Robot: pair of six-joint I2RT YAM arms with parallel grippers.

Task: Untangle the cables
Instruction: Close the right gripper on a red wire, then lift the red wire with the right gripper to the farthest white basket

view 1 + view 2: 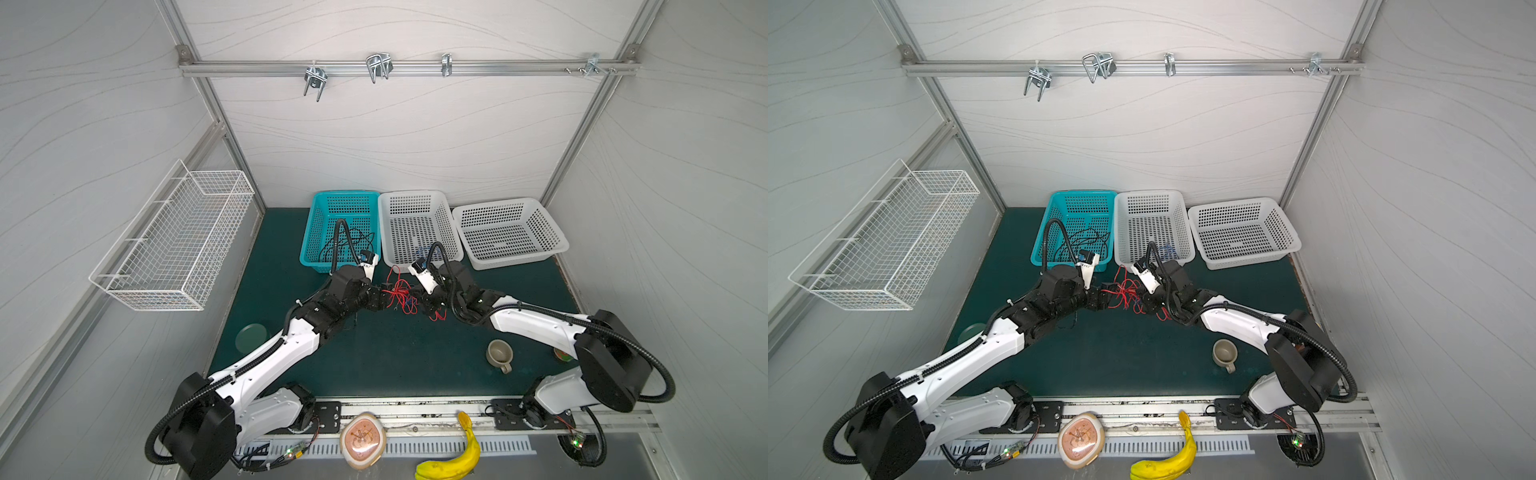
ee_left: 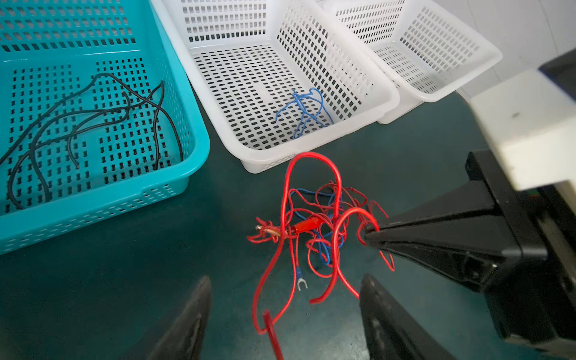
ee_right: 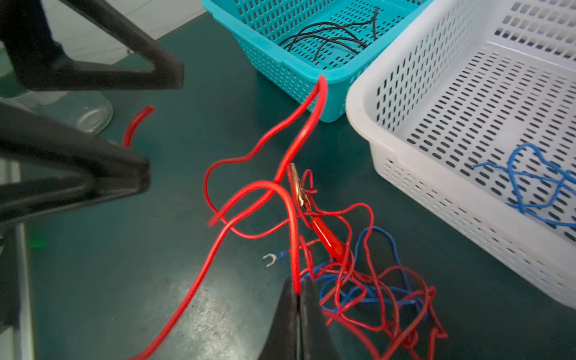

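Note:
A tangle of red and blue cables [image 1: 400,295] [image 1: 1125,293] lies on the green table between my two grippers. My right gripper [image 3: 297,285] [image 2: 369,232] is shut on one thick red cable [image 3: 293,224] at the edge of the tangle. My left gripper [image 2: 285,279] [image 3: 159,124] stands open just short of the tangle, with loose red cable ends lying between its fingers, untouched. Several black cables [image 2: 93,118] lie in the teal basket [image 1: 345,193]. Blue cables [image 2: 304,109] lie in the middle white basket [image 1: 411,193].
Another white basket [image 1: 540,226] stands at the back right. A mug [image 1: 498,355] lies on the table near the right arm, and a clear round jar [image 1: 251,336] near the left arm. A banana [image 1: 461,453] lies at the front edge. A wire rack [image 1: 174,237] hangs on the left wall.

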